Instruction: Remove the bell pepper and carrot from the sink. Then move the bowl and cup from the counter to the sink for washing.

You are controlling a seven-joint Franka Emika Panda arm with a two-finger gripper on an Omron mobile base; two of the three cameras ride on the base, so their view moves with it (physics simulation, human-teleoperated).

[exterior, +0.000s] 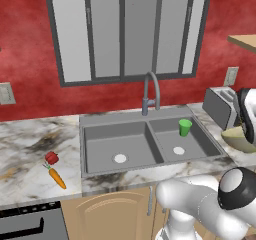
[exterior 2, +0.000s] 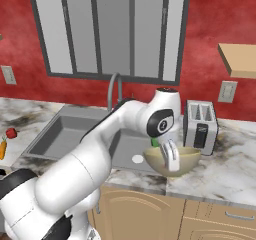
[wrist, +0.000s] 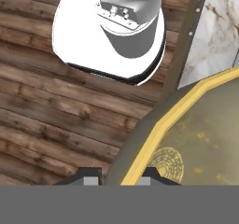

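Note:
My gripper (exterior 2: 171, 166) is shut on the rim of the olive-yellow bowl (exterior 2: 187, 159) and holds it tilted over the counter (exterior 2: 235, 169), just right of the sink (exterior 2: 50, 134). In the hand view the bowl's pale rim (wrist: 154, 134) runs between my fingertips, where the gripper (wrist: 117, 178) pinches it. The bowl (exterior: 239, 139) also shows at the right edge of the left base view. A green cup (exterior: 185, 127) stands upright in the right basin of the sink (exterior: 115, 119). The red bell pepper (exterior: 51, 158) and the orange carrot (exterior: 57, 178) lie on the counter (exterior: 25, 144) left of the sink.
A grey toaster (exterior 2: 201, 120) stands right behind the bowl, against the red wall. The curved faucet (exterior: 150, 91) rises behind the divider between the basins. A wooden shelf (exterior 2: 240, 59) hangs high at the right. The counter's front edge is close below the bowl.

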